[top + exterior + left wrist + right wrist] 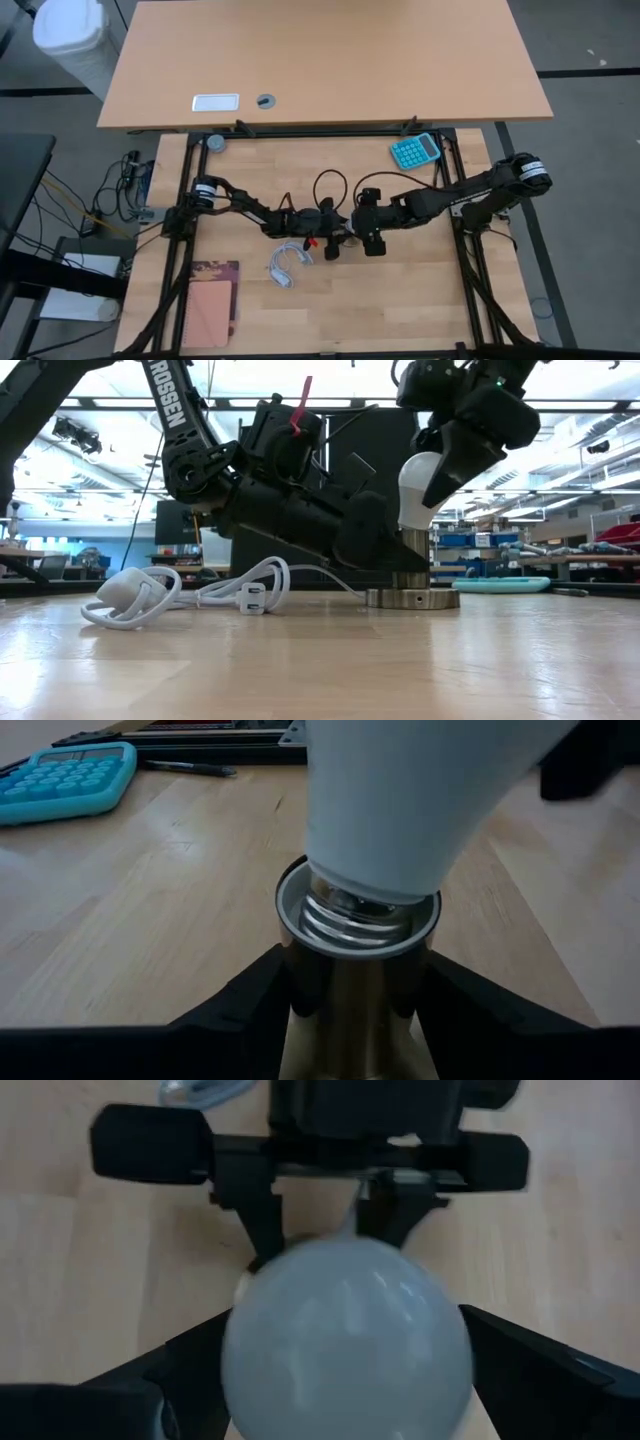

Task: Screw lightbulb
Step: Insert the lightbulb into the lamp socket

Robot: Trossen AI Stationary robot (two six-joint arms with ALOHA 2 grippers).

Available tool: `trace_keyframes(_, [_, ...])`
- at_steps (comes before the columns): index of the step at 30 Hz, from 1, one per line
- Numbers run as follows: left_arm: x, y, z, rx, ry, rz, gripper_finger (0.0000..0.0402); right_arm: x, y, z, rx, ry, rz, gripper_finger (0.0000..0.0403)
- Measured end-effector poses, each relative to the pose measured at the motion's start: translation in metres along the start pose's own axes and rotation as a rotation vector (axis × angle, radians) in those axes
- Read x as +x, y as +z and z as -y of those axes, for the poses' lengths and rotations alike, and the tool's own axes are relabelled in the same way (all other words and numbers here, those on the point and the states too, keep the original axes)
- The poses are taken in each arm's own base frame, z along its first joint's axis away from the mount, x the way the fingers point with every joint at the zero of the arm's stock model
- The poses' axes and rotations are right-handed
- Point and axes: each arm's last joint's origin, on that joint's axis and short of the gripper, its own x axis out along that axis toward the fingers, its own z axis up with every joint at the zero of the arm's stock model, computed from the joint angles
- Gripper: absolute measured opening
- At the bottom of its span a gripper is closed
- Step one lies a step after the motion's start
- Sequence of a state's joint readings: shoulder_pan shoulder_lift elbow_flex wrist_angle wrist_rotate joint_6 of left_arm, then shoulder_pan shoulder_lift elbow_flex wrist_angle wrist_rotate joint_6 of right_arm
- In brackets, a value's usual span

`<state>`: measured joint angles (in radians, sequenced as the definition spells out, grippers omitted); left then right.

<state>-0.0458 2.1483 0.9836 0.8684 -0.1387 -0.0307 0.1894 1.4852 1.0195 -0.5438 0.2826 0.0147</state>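
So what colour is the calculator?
Turquoise blue calculator, clearest in the left wrist view.

The bulb (420, 488) stands upright, globe up, its base down in a metal socket (411, 578) that sits on a round flat disc (412, 598) on the wooden tabletop (320, 660). The right hand (452, 478) comes down from above, its dark fingers (447, 472) at the bulb's globe. The left hand (385, 555) reaches in low from the left, touching the socket's side; its dark arm carries a red tag (300, 408) near the top. A white cord (200, 592) lies coiled on the tabletop to the left, with its plug (253, 598) beside the loops. A teal calculator (500, 585) lies flat farther back on the right.
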Motion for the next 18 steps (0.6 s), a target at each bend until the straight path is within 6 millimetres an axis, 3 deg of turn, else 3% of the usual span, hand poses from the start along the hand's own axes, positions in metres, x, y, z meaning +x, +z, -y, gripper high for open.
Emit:
trace_keyframes(7, [0.0,0.0,0.0,0.0,0.0,0.0,0.0191,0.004,0.019,0.0,-0.074,-0.009,-0.029,0.032])
trace_keyframes(11, [0.0,0.0,0.0,0.0,0.0,0.0,0.0191,0.01,0.021,0.004,-0.089,-0.009,-0.073,0.0297])
trace_keyframes(18, [0.0,0.0,0.0,0.001,0.0,-0.005,0.0191,0.01,0.019,0.008,-0.058,0.006,-0.087,0.0292])
